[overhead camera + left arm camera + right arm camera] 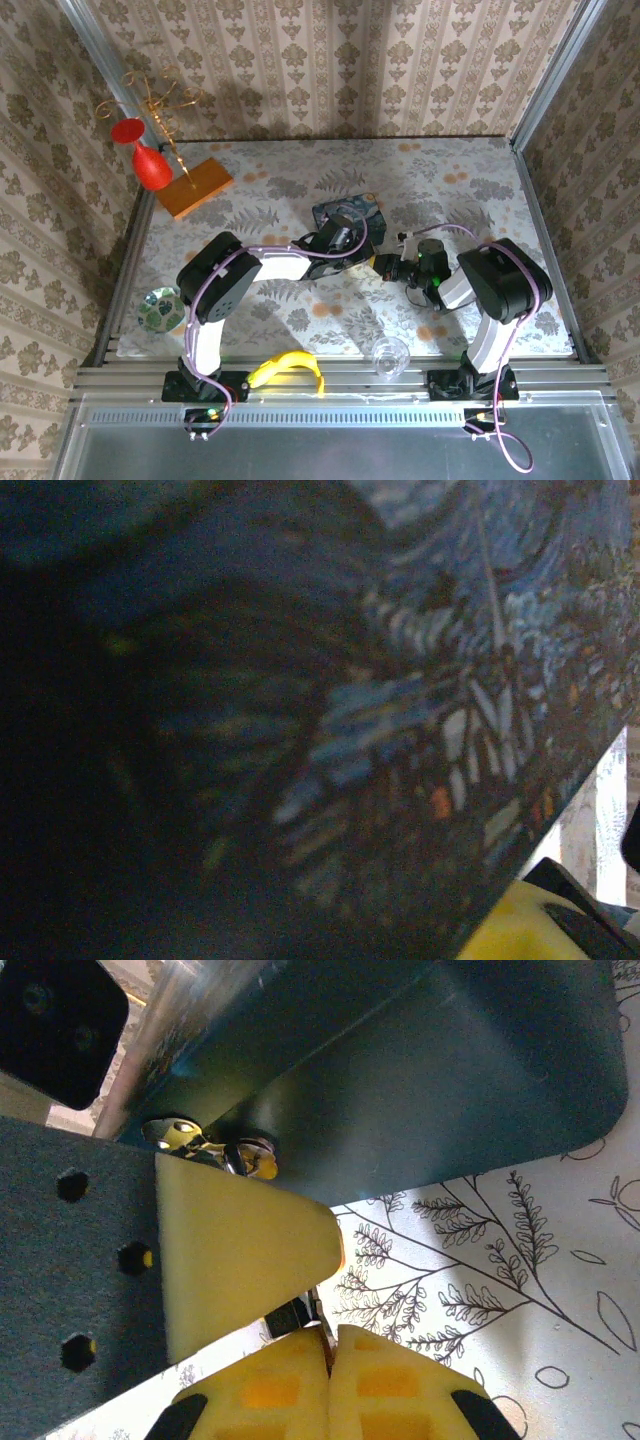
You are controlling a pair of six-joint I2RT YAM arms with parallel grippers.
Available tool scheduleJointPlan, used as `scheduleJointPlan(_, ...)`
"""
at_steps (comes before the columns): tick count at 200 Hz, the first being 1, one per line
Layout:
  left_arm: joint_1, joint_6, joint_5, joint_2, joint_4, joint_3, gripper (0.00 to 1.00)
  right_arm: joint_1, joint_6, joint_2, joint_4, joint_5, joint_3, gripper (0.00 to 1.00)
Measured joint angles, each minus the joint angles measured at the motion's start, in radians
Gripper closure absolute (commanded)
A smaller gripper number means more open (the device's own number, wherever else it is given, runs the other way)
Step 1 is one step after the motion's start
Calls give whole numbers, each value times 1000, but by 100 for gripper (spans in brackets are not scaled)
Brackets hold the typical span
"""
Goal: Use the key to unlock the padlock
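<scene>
Two arms meet at centre. Left gripper (343, 238) clamped on blue tin (352, 212). Right gripper (330, 1350) fingers pressed together, near tiny padlock (238, 1155) at tin's edge, yellow pad (240, 1250) just beyond them.

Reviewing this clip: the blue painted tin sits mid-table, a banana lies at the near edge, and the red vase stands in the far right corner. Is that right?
Not quite. The top external view shows the red vase in the far left corner, beside the wooden block. The blue painted tin does sit mid-table, and the banana lies at the near edge.
</scene>
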State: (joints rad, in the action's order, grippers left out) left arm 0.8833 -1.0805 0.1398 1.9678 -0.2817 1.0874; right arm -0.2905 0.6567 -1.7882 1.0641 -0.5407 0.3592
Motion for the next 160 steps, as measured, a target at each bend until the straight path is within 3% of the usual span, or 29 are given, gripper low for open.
scheduleJointPlan(160,-17,-59,22,-42,-33,-23,87,24,28,-95,232,-53,-75,100)
